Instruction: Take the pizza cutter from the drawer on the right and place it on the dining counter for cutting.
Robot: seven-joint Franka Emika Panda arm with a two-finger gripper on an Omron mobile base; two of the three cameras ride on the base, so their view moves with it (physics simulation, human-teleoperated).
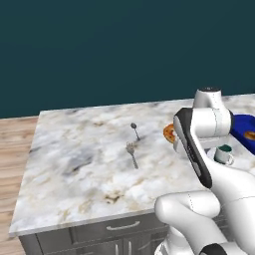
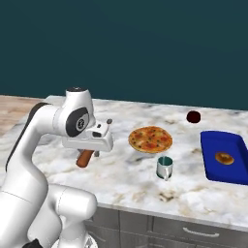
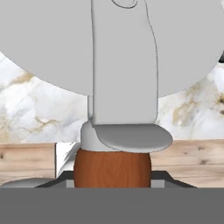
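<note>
The pizza cutter (image 3: pixel 118 109) sits clamped in the hand (image 2: pixel 92 154), brown handle between the fingers, big silver wheel sticking out ahead of them in the hand view. From the right base camera, the handle pokes out below the hand, up above the near-left part of the marble table (image 2: pixel 145 184). Just beyond the hand lies a pizza (image 2: pixel 150 139), and off to its right a green mug (image 2: pixel 164 167) stands on the marble. Farther right rests a blue tray (image 2: pixel 213 160) with a small round pastry (image 2: pixel 224 158) inside. From the left base camera, a fork (image 1: pixel 132 153) and spoon (image 1: pixel 135 129) lie well apart from the hand.
</note>
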